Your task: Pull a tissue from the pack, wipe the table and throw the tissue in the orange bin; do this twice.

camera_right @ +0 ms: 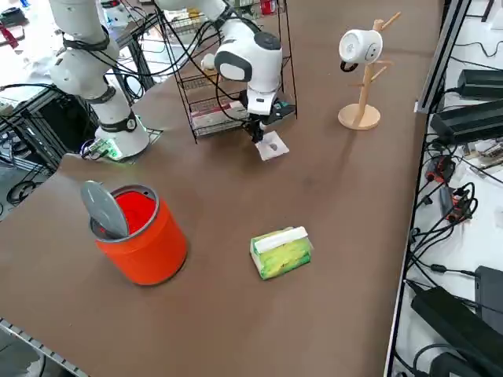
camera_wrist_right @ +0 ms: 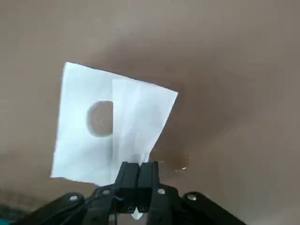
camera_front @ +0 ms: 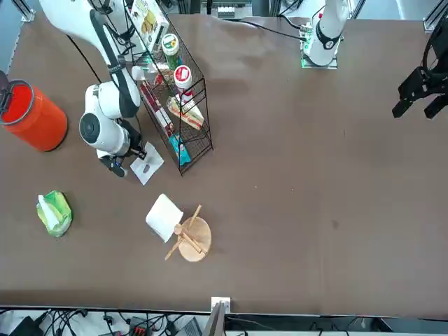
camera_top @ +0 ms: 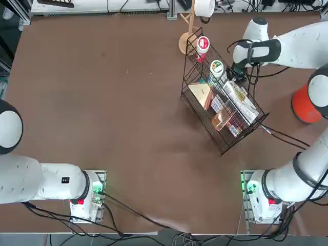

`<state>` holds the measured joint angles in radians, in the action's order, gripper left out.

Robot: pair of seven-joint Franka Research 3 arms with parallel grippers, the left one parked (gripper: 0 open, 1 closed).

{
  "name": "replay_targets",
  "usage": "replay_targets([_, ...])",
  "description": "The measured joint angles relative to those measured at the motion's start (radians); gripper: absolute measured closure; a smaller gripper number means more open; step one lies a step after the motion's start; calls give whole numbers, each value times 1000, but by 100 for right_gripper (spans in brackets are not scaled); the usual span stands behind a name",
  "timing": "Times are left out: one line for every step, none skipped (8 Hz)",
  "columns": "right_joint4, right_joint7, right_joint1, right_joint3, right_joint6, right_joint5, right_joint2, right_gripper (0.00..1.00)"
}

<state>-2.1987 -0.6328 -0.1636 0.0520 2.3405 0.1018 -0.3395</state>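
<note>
The tissue lies spread on the table beside the wire basket, one edge pinched in the right gripper, whose fingers are fully closed, so dragging could tear it or pull it free.

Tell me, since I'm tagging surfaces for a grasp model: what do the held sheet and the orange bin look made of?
The tissue, pinched in the right tool shut on its edge, looks like thin soft paper: matte white, folded over itself. The orange bin looks like smooth plastic, with a plain, slightly glossy wall.
</note>
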Motion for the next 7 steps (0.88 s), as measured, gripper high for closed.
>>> replay_targets([-7,0,0,-5,-4,-16,-3,99])
replay_targets([-14,0,0,-9,-7,-30,-6,99])
replay_targets([-19,0,0,-10,-15,-46,-7,99])
replay_targets([-21,-1,0,-11,-33,-66,-7,99])
replay_targets([-21,-14,0,-11,-57,-95,-7,99])
replay_targets([-21,-33,0,-12,-75,-120,-7,99])
replay_targets([-21,-41,0,-12,-87,-129,-6,99])
